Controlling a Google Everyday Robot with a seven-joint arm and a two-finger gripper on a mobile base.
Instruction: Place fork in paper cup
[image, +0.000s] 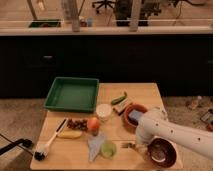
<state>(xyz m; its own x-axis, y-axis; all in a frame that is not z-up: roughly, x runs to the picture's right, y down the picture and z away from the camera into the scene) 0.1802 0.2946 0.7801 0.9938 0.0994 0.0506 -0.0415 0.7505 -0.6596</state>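
The white paper cup (103, 111) stands upright in the middle of the wooden table (145, 92), just below the green tray. My gripper (131, 145) is low over the table at the front, right of the pale green round thing and left of the dark bowl (161, 152), with the white arm running off to the lower right. A small silvery piece that looks like the fork (124, 145) lies at the gripper's tip. The cup is about three hands' widths up and to the left of the gripper.
A green tray (72, 93) sits at the back left. A brown bowl (135, 116) holds a blue thing, with a green pepper (119, 98) behind it. An apple (93, 124), banana (70, 134), black-handled brush (47, 147) and pale green round thing (108, 149) lie at the front.
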